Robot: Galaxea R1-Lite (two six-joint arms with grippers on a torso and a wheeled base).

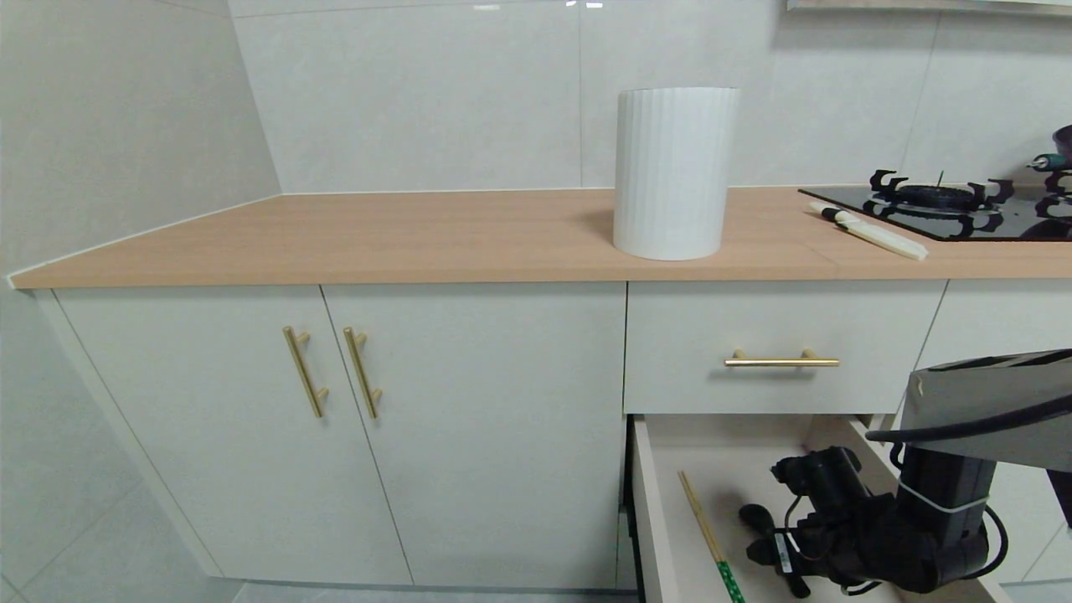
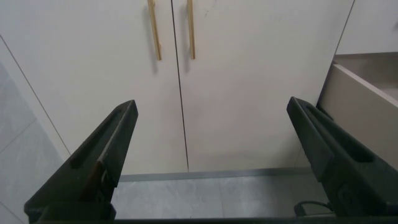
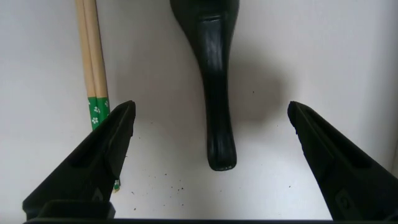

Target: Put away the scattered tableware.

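Observation:
A pair of wooden chopsticks (image 1: pixel 708 536) with green patterned ends lies on the floor of the open lower drawer (image 1: pixel 649 502). A black spoon (image 3: pixel 217 81) lies beside the chopsticks (image 3: pixel 92 62), free of any grip. My right gripper (image 3: pixel 210 112) hangs open just above the spoon's handle, one finger on each side; in the head view the right gripper (image 1: pixel 783 553) is low inside the drawer. A cream utensil with a dark band (image 1: pixel 871 232) lies on the countertop by the stove. My left gripper (image 2: pixel 211 109) is open and holds nothing, facing the cabinet doors.
A tall white ribbed container (image 1: pixel 674 172) stands on the wooden countertop (image 1: pixel 377 239). A black gas hob (image 1: pixel 946 205) is at the far right. The upper drawer with a gold handle (image 1: pixel 780 362) is closed above the open one. Double cabinet doors (image 2: pixel 180 81) with gold handles are closed.

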